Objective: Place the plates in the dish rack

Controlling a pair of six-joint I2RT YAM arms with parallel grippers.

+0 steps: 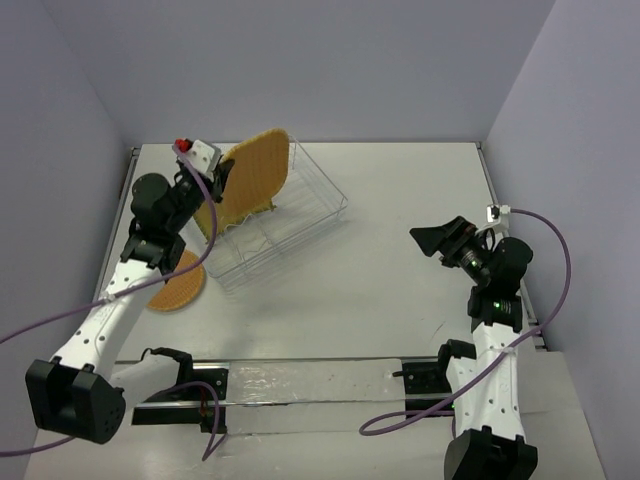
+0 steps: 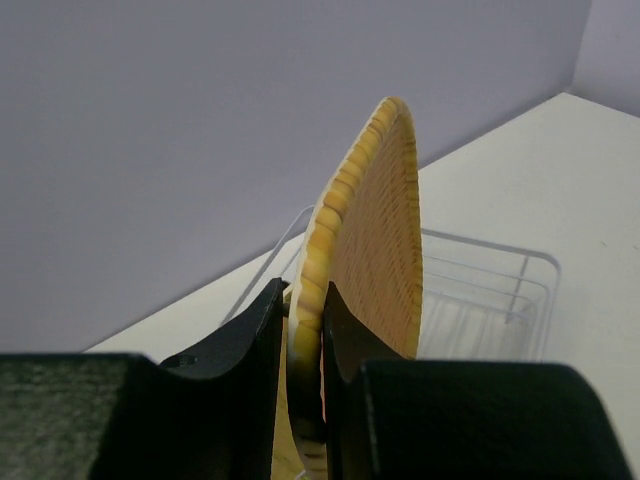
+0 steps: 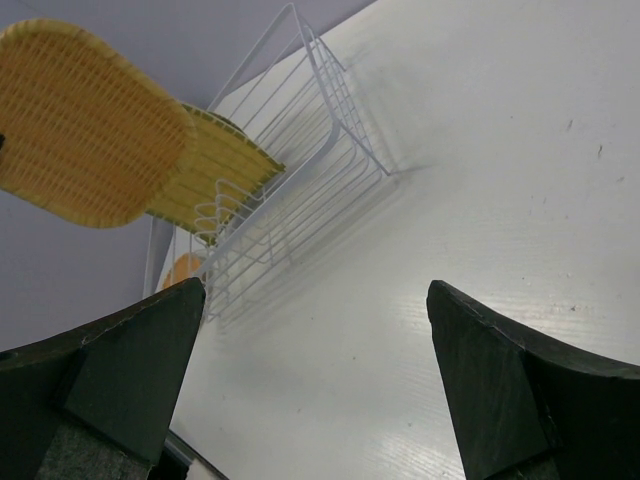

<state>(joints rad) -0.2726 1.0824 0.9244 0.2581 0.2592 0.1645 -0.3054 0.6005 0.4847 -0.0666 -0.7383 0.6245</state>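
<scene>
Plate (image 1: 262, 168) pinched by left end effector (image 2: 303, 300) over dish rack (image 1: 300, 215), right end effector (image 1: 431, 239) splayed

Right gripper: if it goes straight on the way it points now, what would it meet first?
Probably the dish rack: the open right gripper points over the table toward its near end. If it tilts down, the table comes first; depth is unclear.

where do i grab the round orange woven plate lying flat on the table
Probably its near rim, from above: the round orange woven plate lies flat and the silver wire dish rack stands close on its right.
</scene>
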